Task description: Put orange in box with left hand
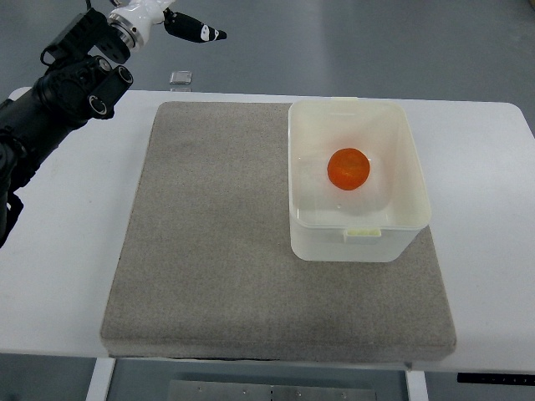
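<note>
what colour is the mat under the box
Grey-beige, a plain felt-like mat without pattern, seen in the top view, under the translucent white box.

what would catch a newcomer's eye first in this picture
The bright orange stands out first, sitting inside the translucent white box on the right part of the grey mat. Next comes the black left arm in the upper left corner, with its left hand raised beyond the white table, far from the box and holding nothing.
</note>
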Tool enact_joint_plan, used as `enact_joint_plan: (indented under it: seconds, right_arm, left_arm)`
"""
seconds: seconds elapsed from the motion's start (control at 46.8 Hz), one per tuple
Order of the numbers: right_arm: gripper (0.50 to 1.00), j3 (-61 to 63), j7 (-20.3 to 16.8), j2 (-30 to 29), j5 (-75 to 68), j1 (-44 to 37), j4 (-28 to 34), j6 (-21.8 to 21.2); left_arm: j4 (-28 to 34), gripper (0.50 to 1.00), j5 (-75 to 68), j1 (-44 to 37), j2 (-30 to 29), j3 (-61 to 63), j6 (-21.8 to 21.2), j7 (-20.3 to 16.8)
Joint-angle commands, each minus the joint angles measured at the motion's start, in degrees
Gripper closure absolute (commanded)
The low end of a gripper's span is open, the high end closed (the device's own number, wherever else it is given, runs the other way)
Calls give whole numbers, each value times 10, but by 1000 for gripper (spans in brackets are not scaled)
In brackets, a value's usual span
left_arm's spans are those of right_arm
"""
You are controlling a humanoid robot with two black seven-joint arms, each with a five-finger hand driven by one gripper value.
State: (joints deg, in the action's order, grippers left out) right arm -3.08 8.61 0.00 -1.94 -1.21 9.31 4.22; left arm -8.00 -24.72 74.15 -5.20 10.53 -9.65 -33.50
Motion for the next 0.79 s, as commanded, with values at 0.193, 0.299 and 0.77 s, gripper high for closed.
enact_joint_plan:
  seconds: [0.193, 0.299, 0.77]
  right_arm:
    - [574, 0, 0, 0, 0, 0, 0, 0]
    - [574, 0, 0, 0, 0, 0, 0, 0]
    - [574, 0, 0, 0, 0, 0, 0, 0]
  left_arm:
    - [0, 553, 101, -45, 1, -116, 19, 121]
    - [-1, 553, 139, -59, 0, -173, 38, 140]
    - [0, 561, 291, -125, -7, -335, 205, 131]
